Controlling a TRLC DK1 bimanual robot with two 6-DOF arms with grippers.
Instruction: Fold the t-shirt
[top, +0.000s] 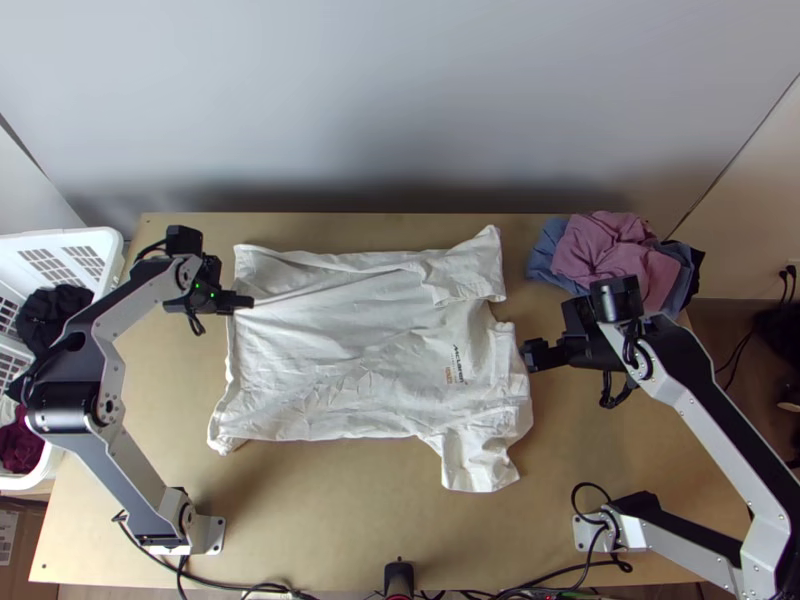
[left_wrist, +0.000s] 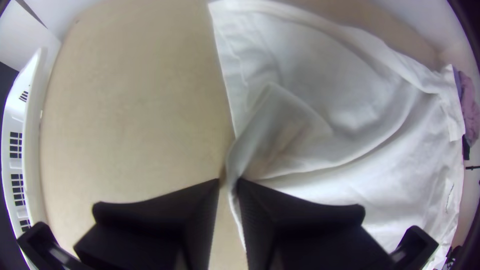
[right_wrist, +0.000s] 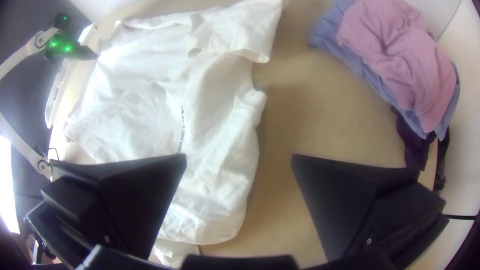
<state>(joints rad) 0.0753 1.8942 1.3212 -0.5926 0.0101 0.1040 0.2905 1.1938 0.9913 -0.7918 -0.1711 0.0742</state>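
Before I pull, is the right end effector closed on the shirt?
No, the right end effector stands open, its fingers wide apart.

Top view high over near edge of desk (top: 340, 520), facing steeply down, farthest off, left wrist view close above hem end of t-shirt (top: 350, 350), facing down, right wrist view by sleeve end, angled down, t-shirt common to all.

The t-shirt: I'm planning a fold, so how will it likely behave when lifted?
Probably floppy: the t-shirt rises in a soft fold where the left pincer grips its edge. Likely light, since the cloth looks thin. It may crumple easily, as creases cross it.
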